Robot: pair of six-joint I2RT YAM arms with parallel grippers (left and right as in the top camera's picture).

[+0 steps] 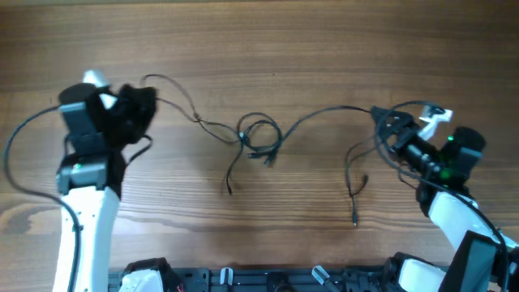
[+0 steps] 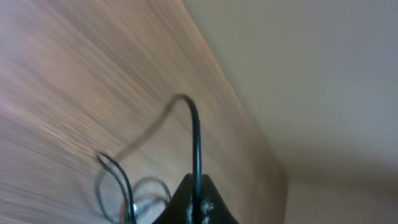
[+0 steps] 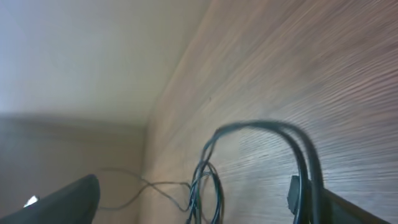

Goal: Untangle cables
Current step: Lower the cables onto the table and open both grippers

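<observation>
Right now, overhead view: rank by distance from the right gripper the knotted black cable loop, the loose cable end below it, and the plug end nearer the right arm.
From the right gripper:
1. Thin black plug end, right of centre, toward the front.
2. Knotted loop of thin black cables, table centre.
3. Loose black cable end, left of centre, farthest.

You see the left gripper [image 2: 196, 193] pinching a thin black cable [image 2: 196, 134]. The cable rises, bends over and runs down to blurred loops [image 2: 121, 186] on the wooden table [image 2: 68, 68], away from its edge.
</observation>
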